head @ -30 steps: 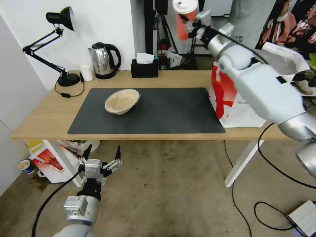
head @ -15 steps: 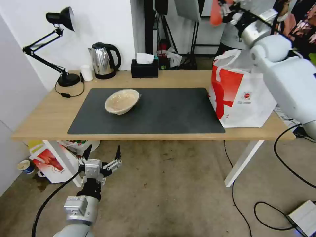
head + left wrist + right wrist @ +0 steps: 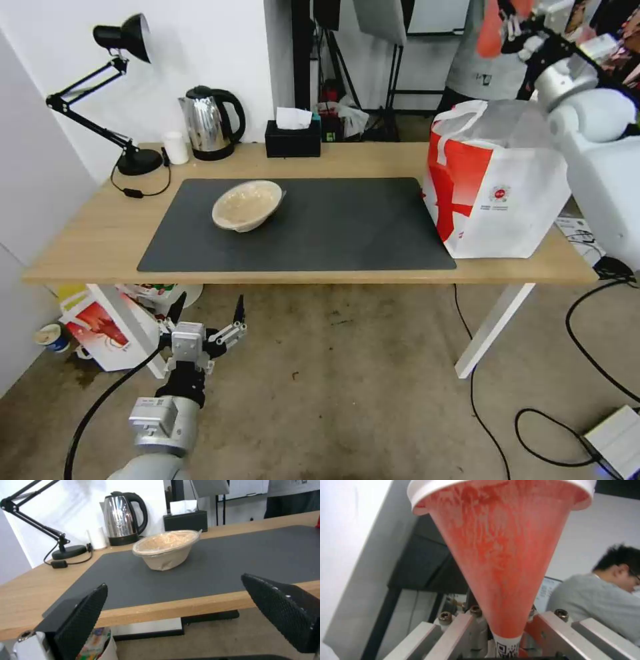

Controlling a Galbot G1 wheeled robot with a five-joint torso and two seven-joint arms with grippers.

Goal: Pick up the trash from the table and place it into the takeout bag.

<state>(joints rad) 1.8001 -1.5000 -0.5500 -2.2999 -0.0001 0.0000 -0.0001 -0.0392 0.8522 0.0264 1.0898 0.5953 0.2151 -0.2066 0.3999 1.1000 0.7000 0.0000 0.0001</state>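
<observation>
High above the takeout bag (image 3: 497, 200), the red drink cup (image 3: 491, 30) is being held tight by the right gripper (image 3: 517, 27). The carrying step is judged to be in hand; next, the cup is likely needing to be lowered over the bag's open top and let go. What is inside the bag cannot be told. On the table (image 3: 100, 227), the beige bowl (image 3: 247, 205) is sitting on the grey mat (image 3: 333, 227), waiting. The left gripper (image 3: 207, 320) is being kept in front of the table's near edge, spread wide and holding nothing.
</observation>
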